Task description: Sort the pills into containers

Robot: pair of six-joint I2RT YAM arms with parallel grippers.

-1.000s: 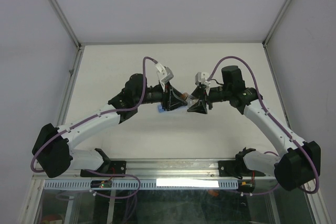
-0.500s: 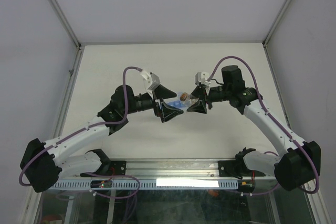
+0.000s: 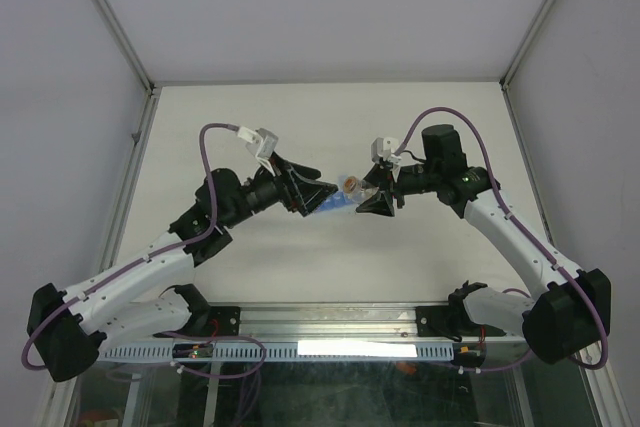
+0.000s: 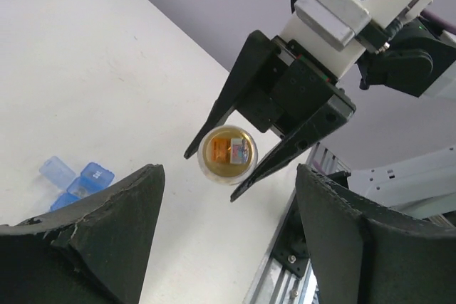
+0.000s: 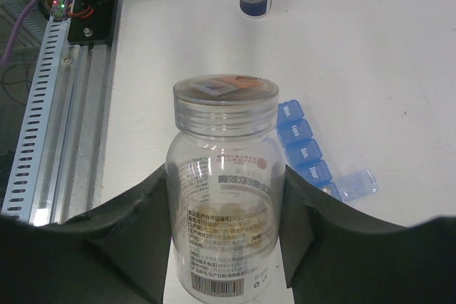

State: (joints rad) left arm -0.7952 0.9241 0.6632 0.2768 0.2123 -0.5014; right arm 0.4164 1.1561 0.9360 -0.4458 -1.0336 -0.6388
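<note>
While the top view looks down on a pale desk [image 3: 430,127], two arms reach in from the bottom corners and meet near the centre. The right jaws pinch a small clear bottle [image 3: 351,186]. The left jaws, just left of it, stand spread and hold nothing. A blue pill organiser [image 3: 335,203] lies on the desk beneath the gap between them.

From the left wrist, that arm's own dark fingers [image 4: 92,240] fill the lower corners, wide apart, with only desk between. At centre the bottle faces the camera end-on, orange-tan inside, gripped by the right jaws reaching down from the upper right. The organiser lies at lower left, one lid open.

From the right wrist, the bottle fills the centre, mouth toward the top, squeezed between dark fingers [image 5: 128,240]. The pills [image 5: 228,227] sit heaped in its lower part. Just right of it runs the organiser, day names on its shut lids, one lid open at the lower right end. Whether any compartment holds a pill cannot be told.
</note>
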